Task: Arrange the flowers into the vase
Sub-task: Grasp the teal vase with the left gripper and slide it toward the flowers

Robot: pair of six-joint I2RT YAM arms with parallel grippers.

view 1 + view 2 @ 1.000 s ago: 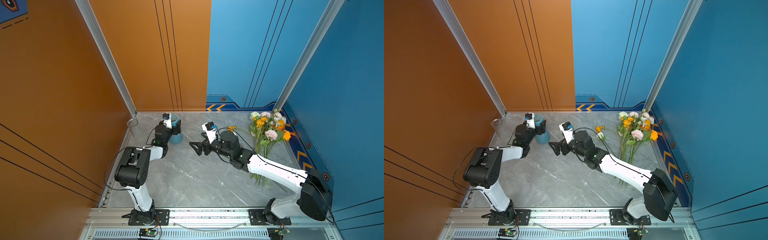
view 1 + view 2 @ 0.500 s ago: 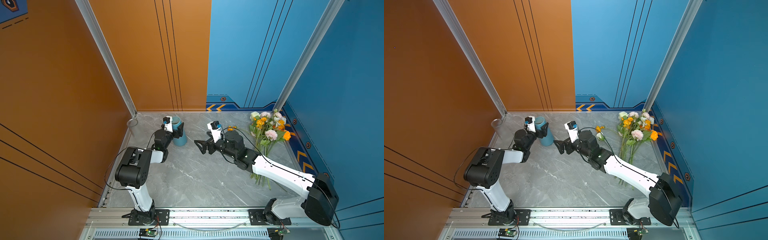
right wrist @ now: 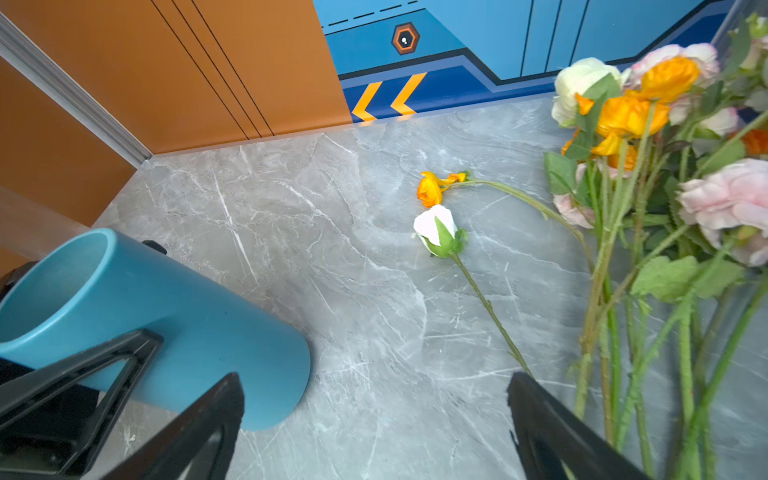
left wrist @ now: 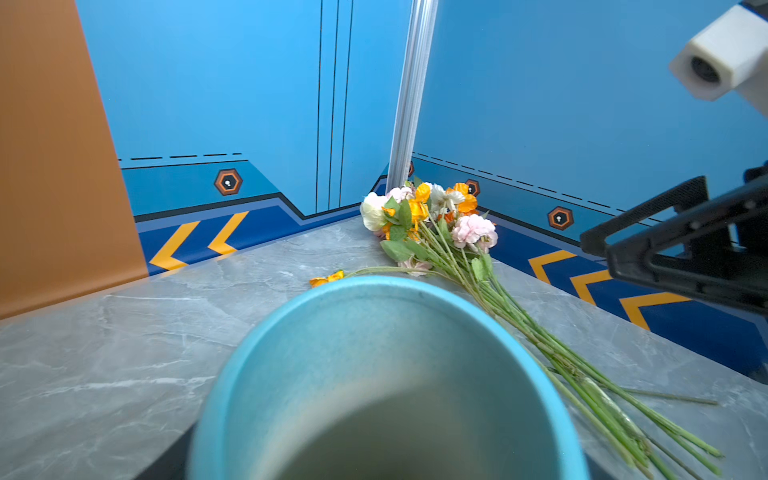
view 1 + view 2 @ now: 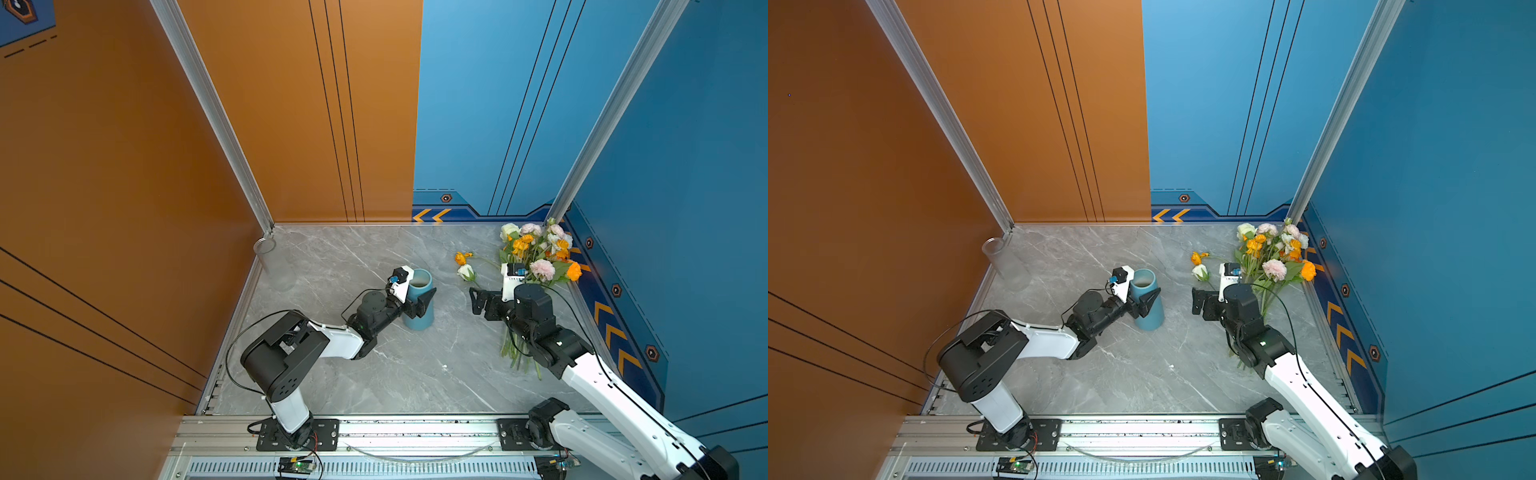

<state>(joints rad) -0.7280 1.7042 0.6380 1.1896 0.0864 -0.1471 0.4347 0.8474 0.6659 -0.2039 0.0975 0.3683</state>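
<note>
Robot lab cell — printed panel walls (image 5: 291, 124), aluminium mounting rail (image 5: 415, 432)

Both top views stare down from high on the whole table (image 5: 374, 374); left wrist hugs the vase (image 4: 374, 353) mouth, right wrist low, both catching the flowers (image 3: 623, 112)
</note>
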